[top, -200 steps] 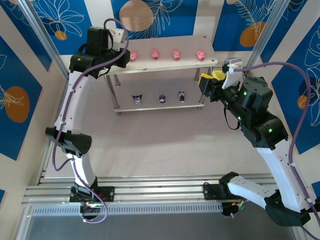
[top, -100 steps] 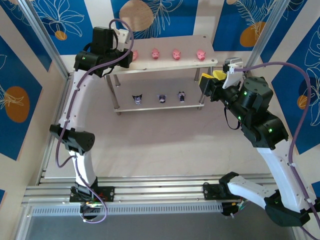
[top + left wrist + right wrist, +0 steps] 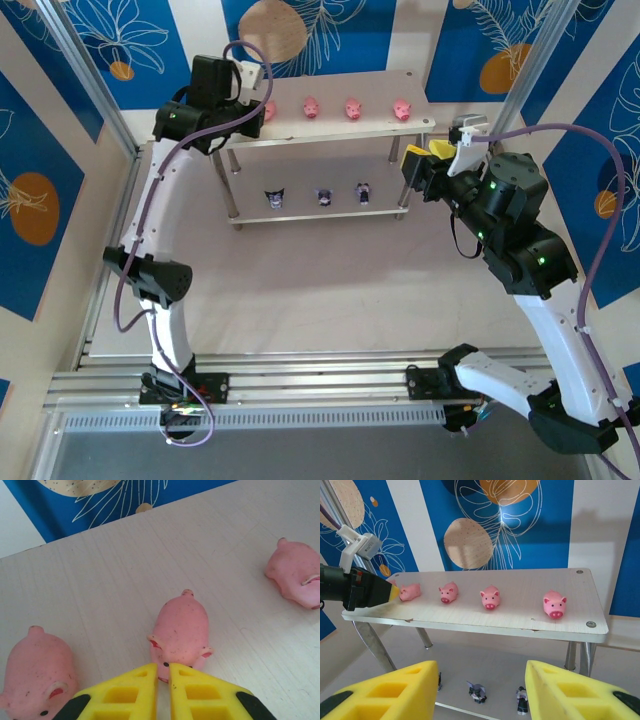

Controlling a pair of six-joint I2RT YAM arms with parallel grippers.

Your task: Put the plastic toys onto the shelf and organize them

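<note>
Shelf (image 3: 520,616) holds pigs (image 3: 490,598) above, dark figurines (image 3: 479,692) below.

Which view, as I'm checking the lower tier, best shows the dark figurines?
Top external: all three dark figurines stand unobstructed on the lower board. Right wrist shows two clearly, low in frame; left wrist faces pink pigs instead.

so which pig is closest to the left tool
The middle pig in the left wrist view, right at the tips of the left tool; the left pig and right pig sit further off.
</note>
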